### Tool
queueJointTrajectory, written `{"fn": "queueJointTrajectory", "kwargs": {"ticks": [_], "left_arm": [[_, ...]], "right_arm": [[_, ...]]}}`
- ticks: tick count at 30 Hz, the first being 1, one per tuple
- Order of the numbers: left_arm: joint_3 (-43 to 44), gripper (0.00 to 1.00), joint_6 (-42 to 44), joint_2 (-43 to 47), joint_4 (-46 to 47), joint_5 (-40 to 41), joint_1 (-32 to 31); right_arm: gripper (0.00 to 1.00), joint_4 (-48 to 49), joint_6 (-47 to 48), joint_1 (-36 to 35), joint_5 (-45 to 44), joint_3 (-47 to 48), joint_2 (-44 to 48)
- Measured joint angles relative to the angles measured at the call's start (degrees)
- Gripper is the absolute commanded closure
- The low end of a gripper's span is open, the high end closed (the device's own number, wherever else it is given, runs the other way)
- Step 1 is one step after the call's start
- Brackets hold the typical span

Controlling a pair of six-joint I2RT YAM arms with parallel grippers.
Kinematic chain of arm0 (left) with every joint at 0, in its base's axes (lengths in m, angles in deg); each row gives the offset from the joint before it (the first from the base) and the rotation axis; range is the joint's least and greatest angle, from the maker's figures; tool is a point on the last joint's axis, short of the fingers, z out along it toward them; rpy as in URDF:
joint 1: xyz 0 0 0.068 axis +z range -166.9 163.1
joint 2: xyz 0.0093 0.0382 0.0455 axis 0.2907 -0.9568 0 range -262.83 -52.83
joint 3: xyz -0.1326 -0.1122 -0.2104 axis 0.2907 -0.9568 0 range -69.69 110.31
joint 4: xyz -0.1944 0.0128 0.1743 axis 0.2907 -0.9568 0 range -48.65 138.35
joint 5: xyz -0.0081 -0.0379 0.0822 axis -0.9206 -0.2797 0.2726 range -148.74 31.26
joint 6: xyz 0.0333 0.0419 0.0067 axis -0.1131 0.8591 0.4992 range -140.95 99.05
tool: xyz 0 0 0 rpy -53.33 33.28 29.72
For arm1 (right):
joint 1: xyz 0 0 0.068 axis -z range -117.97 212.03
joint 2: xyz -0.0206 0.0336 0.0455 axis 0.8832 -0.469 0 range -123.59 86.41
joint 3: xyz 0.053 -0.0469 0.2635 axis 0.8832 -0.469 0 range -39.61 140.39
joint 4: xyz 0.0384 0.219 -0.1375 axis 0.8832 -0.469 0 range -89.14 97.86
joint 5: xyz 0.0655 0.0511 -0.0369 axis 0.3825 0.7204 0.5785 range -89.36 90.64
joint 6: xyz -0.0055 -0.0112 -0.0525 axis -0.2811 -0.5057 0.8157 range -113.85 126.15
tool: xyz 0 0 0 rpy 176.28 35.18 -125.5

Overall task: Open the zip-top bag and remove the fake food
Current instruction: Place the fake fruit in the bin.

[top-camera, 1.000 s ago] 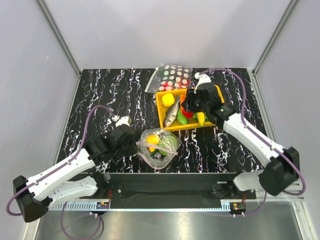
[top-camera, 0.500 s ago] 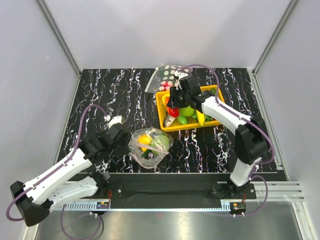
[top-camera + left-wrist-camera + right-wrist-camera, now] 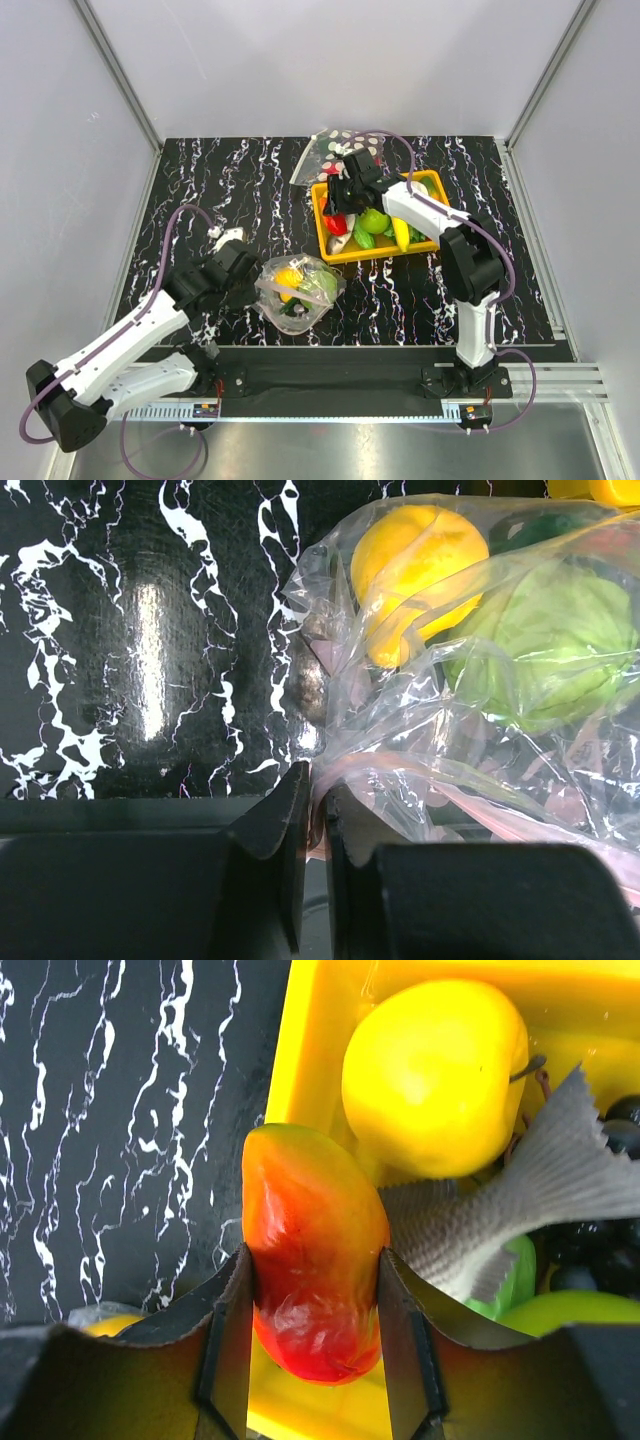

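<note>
Nearest, short of the yellow tray (image 3: 305,1050) and a little to its left, the zip-top bag (image 3: 300,290) lies on the bench (image 3: 220,190), apart from the tray. It is crumpled, and fake food shows through the film: a yellow fruit (image 3: 415,555) and a green leafy piece (image 3: 545,645). At the bag's edge turned away from the tray, the left arm (image 3: 130,335) reaches in low. The left jaws stand almost together, with a fold of the bag's pink-edged film pinched between them.

Over the tray's right wall the right arm (image 3: 440,215) reaches in leftward, and the right jaws are clamped on a red-and-orange toy fruit (image 3: 315,1250). In the tray below it lie a yellow apple (image 3: 435,1070) and a grey fish (image 3: 520,1200).

Beyond the tray's far left corner lies a polka-dot bag (image 3: 312,158), partly covered by the right arm.
</note>
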Motion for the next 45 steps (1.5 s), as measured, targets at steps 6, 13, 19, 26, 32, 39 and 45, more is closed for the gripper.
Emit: {"fn": "queueJointTrajectory", "kwargs": {"ticks": [6, 13, 19, 26, 32, 39, 45], "left_arm": [[0.3, 0.86, 0.7, -1.6, 0.5, -1.0, 0.7], [1.2, 0.79, 2.0, -3.5, 1.1, -1.9, 1.5], [1.5, 0.77, 2.6, -3.9, 1.3, -2.5, 1.8], [1.8, 0.76, 3.0, -4.2, 1.4, -2.9, 1.9], [1.8, 0.76, 3.3, -4.2, 1.4, -3.1, 2.0], [1.9, 0.76, 4.0, -4.2, 2.1, -5.1, 2.0], [3.1, 0.76, 4.8, -4.2, 3.3, -7.1, 2.0]], "right_arm": [[0.85, -2.2, -1.1, 0.0, -1.0, 4.6, -3.4], [0.42, -3.8, -2.3, 0.0, -1.7, 5.9, -4.2], [0.21, -5.0, -2.1, 0.0, -2.1, 5.9, -4.2], [0.19, -5.2, -1.9, 0.0, -2.2, 5.9, -3.9], [0.19, -6.4, -1.1, 0.0, -3.5, 5.9, 0.3], [0.28, -7.2, -0.7, -1.2, -2.1, 3.1, 12.0], [0.56, -9.1, -0.1, -11.6, 0.1, -2.0, 21.0]]}}
